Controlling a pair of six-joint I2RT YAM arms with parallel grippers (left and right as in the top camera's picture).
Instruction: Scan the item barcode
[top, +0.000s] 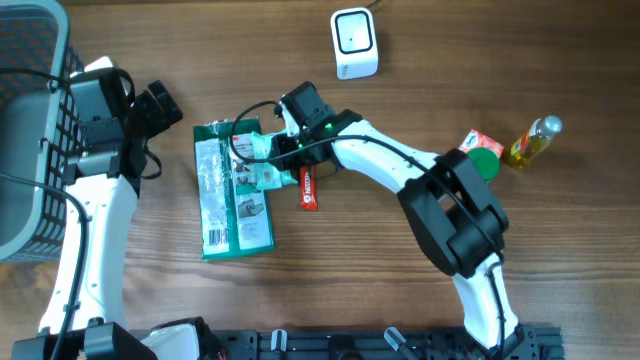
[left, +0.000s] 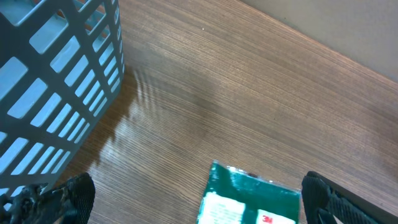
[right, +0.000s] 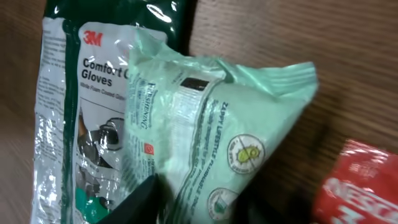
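wipes pack (right: 211, 130) lies between jaws of right gripper (right: 200, 206), grip unclear; left gripper (left: 202, 202) gapes wide.

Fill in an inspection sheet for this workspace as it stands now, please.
Surface: wooden table, no spills seen.
Job's things: white scanner at the far edge; pale green pouch partly on the glove pack.
Clutter: red sachet, oil bottle, red carton.
End effectors: left end effector open, empty; right end effector at the pouch, grip unclear.
Cables: black loop by the right wrist.
Surroundings: grey basket, left.
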